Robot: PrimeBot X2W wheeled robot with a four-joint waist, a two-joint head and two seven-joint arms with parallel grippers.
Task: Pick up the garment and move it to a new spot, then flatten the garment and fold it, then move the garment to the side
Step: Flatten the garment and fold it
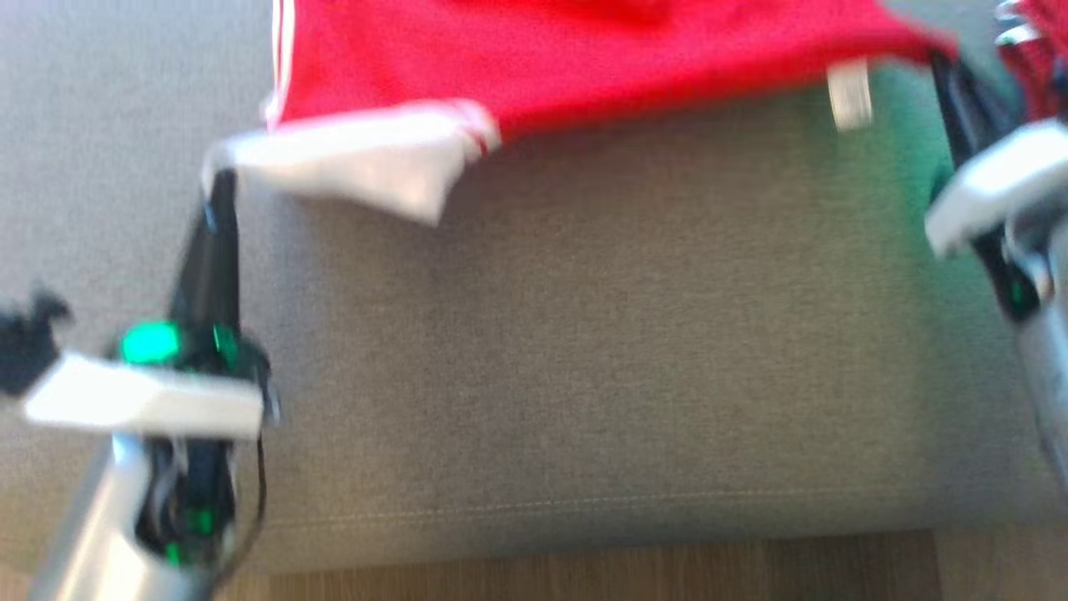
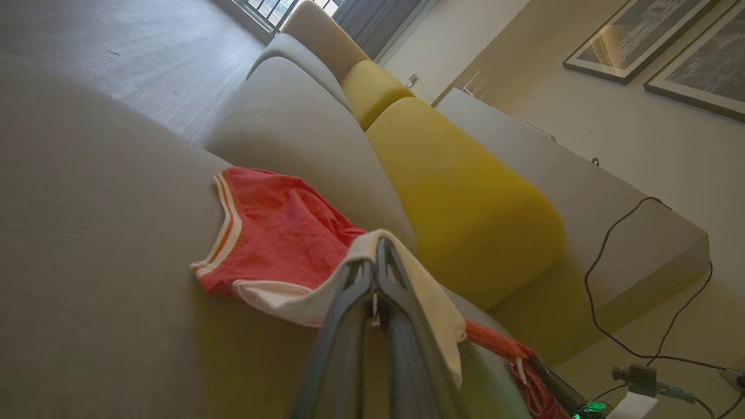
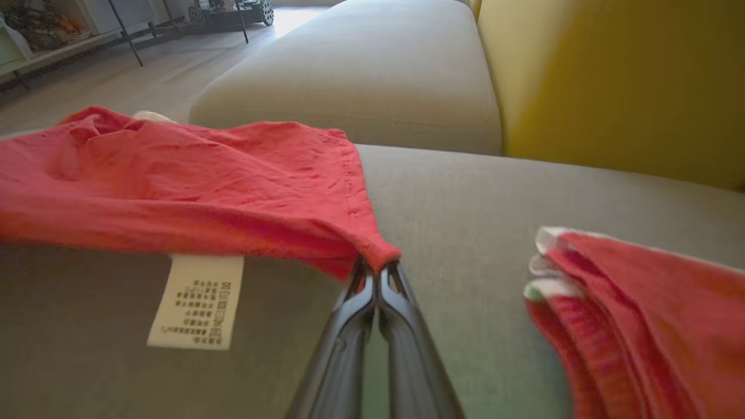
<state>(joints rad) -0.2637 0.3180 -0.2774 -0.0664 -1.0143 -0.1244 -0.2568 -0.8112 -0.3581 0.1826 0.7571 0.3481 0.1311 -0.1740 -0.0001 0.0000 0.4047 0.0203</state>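
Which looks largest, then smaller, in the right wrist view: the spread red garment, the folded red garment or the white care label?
1. spread red garment
2. folded red garment, cut off by the frame
3. white care label

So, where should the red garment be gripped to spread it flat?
At its two near corners, coming from the sofa front: the white corner and the red hem corner. Both jaws are shut there, and the garment is spread between them.

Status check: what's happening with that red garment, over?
Left gripper shut on garment, white trim. Right gripper shut on its red corner. Another red piece lies close by, not blocking.
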